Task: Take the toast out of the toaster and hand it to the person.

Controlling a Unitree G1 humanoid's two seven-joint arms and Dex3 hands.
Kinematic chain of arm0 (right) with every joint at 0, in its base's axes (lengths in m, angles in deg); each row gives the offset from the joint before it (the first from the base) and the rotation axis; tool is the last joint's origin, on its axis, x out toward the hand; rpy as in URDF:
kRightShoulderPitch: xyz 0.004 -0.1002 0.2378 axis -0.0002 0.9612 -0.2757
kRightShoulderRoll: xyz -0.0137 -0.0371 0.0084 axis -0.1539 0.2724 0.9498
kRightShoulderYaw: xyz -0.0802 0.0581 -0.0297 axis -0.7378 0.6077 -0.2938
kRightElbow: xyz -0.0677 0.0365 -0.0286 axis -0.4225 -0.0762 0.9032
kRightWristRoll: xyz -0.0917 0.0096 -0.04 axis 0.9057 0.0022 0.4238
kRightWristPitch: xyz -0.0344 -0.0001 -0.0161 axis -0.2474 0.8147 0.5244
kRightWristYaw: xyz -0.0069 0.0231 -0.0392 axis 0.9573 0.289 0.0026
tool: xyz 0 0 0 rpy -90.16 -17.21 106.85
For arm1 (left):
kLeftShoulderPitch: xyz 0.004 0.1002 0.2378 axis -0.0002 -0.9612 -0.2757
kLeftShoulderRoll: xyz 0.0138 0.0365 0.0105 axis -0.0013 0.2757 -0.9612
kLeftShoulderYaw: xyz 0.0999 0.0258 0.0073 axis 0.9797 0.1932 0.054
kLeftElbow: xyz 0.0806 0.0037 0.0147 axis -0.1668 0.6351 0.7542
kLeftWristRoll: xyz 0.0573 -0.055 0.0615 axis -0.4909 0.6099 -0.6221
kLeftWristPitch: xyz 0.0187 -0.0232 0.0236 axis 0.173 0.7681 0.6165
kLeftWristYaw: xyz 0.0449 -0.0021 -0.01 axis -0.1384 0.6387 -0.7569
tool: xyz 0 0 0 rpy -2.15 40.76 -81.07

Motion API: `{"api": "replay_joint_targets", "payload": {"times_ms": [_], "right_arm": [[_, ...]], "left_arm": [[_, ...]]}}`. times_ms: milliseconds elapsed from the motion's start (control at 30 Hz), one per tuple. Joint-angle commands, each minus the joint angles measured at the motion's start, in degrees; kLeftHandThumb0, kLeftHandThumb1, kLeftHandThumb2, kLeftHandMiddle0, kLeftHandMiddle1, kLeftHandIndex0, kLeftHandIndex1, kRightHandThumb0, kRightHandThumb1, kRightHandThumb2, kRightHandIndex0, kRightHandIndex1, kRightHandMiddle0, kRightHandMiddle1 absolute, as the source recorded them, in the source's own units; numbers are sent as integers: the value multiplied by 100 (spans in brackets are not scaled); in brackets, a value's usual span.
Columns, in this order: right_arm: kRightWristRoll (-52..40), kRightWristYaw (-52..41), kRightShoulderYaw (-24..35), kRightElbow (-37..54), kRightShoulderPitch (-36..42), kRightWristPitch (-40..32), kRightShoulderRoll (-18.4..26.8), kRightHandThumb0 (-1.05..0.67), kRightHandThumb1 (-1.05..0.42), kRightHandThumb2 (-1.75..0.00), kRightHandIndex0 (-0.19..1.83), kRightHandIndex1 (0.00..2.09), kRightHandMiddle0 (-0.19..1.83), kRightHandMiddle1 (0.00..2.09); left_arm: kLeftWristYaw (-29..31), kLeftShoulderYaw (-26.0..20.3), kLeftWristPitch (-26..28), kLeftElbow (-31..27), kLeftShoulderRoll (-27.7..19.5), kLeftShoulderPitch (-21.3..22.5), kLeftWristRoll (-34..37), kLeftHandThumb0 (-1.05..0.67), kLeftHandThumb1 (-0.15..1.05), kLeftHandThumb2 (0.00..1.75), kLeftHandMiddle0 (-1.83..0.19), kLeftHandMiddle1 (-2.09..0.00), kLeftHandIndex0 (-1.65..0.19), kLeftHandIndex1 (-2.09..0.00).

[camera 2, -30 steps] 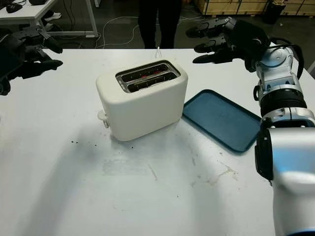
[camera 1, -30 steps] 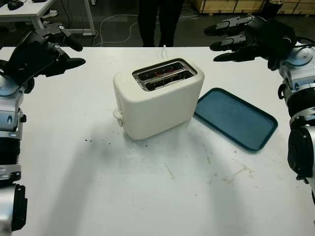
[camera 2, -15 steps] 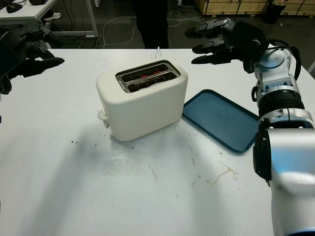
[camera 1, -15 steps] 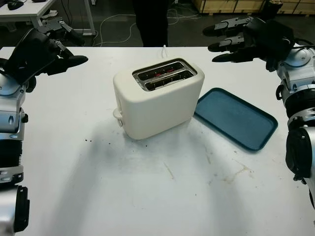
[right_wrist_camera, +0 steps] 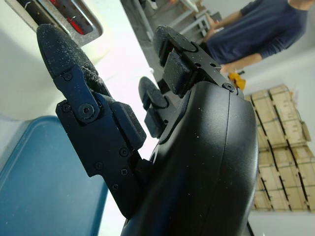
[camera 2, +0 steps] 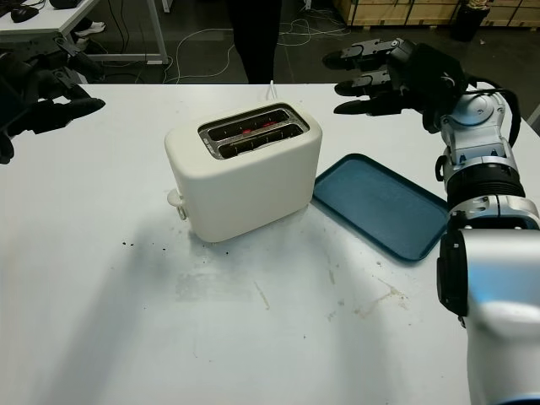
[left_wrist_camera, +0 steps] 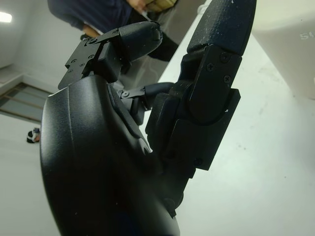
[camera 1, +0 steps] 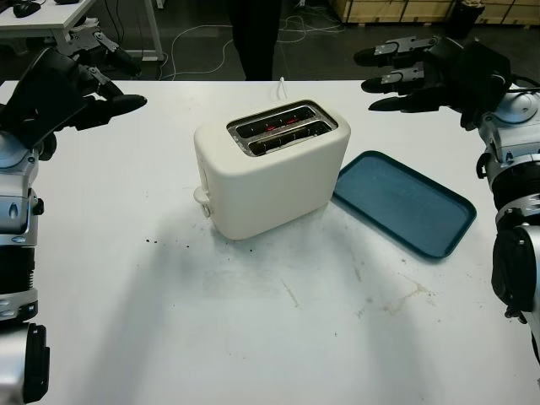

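I had the cream toaster sitting mid-tabletop, its two slots facing up. I could see something dark with a reddish glow down in the slots, but I could not tell whether that was the toast. A blue tray lay flat just beside the toaster on its right, nearly touching its base. The toaster's white cord ran off the far edge toward the person standing across the tabletop. My left hand hung mostly closed above the far left corner, holding nothing, well apart from the toaster. My right hand hovered open over the far right side, above and beyond the tray, also empty. Dark crumbs and a brownish smear marked the near surface.
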Motion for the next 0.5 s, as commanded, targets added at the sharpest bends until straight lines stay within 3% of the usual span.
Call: {"api": "replay_joint_targets", "payload": {"times_ms": [0, 467], "right_arm": [[-74, -4, 33, 87, 65, -81, 44, -76, -68, 0, 66, 2, 61, 1], [-64, 40, 46, 58, 67, -80, 39, -74, -68, 0, 66, 5, 62, 1]], "left_arm": [[7, 4, 102, -121, -12, -44, 53, -105, 87, 0, -30, -156, -22, -145], [-33, -4, 153, -275, 25, -85, 45, -105, 87, 0, -29, -156, -21, -145]]}}
